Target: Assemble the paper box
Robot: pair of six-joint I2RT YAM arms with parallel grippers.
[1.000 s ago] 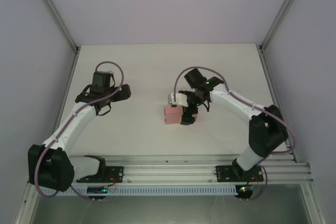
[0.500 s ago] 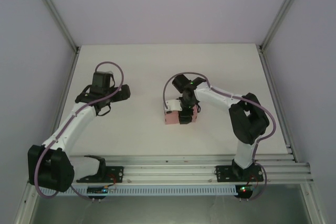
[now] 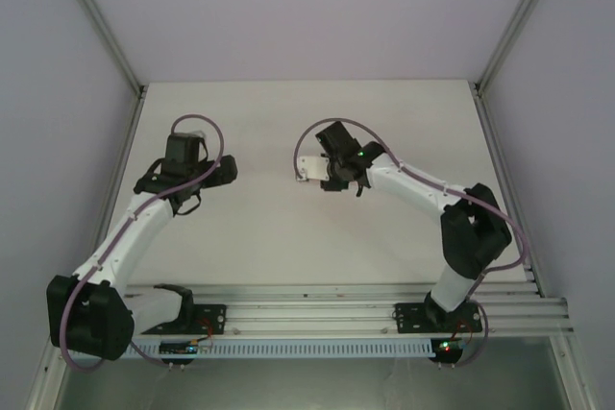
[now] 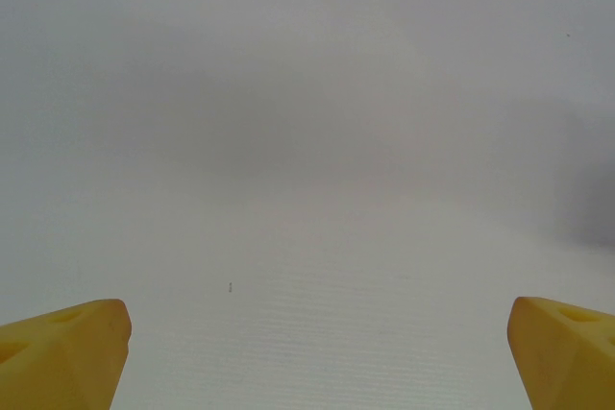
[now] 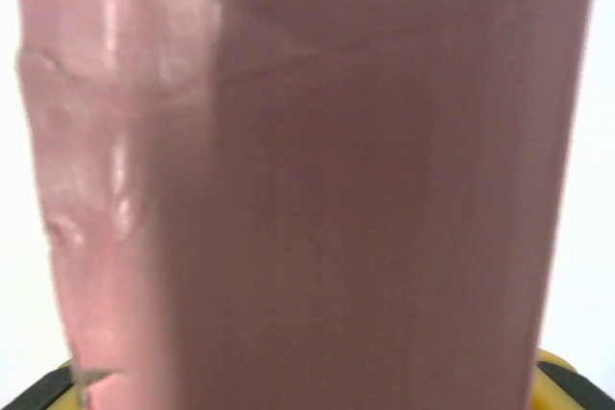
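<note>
The white tabletop [image 3: 259, 237] spreads under both arms. The pink paper box [image 5: 317, 180] sits in the right end effector [image 3: 332, 178], grasped between its yellow fingertips [image 5: 555, 383], which flank the card's two edges. The wrist view shows it too close to tell its shape. Well left of that end effector, the left end effector [image 4: 317, 352] hovers released, fingers wide apart over bare surface.

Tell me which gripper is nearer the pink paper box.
Right. The right gripper is clamped on the paper box; the left gripper hangs open over the table, far off.
</note>
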